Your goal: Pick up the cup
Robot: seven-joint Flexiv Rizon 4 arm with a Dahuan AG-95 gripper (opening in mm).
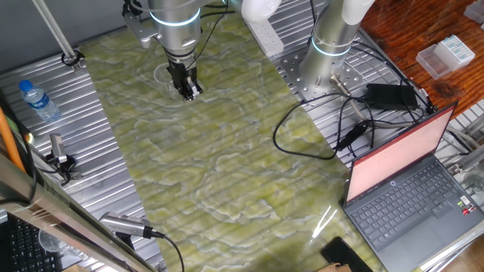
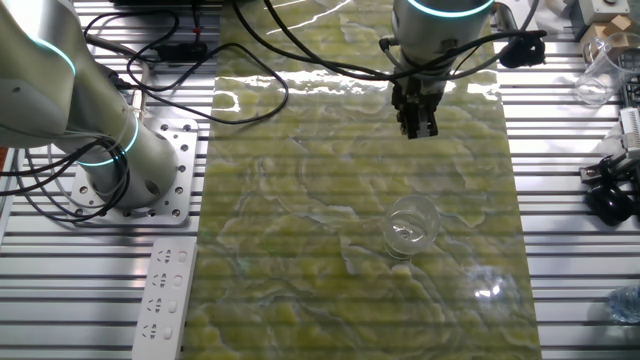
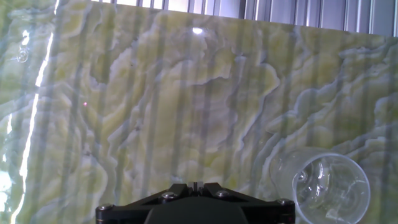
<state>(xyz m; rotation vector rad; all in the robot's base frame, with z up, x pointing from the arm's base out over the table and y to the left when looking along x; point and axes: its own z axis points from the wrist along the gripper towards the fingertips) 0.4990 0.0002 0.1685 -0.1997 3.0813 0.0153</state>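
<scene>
The cup (image 2: 410, 225) is a small clear tumbler standing upright on the green marbled mat (image 2: 300, 200). In the hand view the cup (image 3: 329, 186) sits at the lower right, seen from above with its round rim showing. In one fixed view it is only a faint ring (image 1: 162, 73) just behind the hand. My gripper (image 2: 417, 125) hangs above the mat, apart from the cup and off to one side of it. Its fingers are together and hold nothing. It also shows in both fixed views (image 1: 189, 90) and, as a dark edge, in the hand view (image 3: 194, 185).
A water bottle with a blue cap (image 1: 38, 100) stands on the slatted table at the left. A laptop (image 1: 408, 181) and black cables (image 1: 333, 128) are at the right. A second arm's base (image 2: 120, 170) and a power strip (image 2: 165, 295) stand beside the mat.
</scene>
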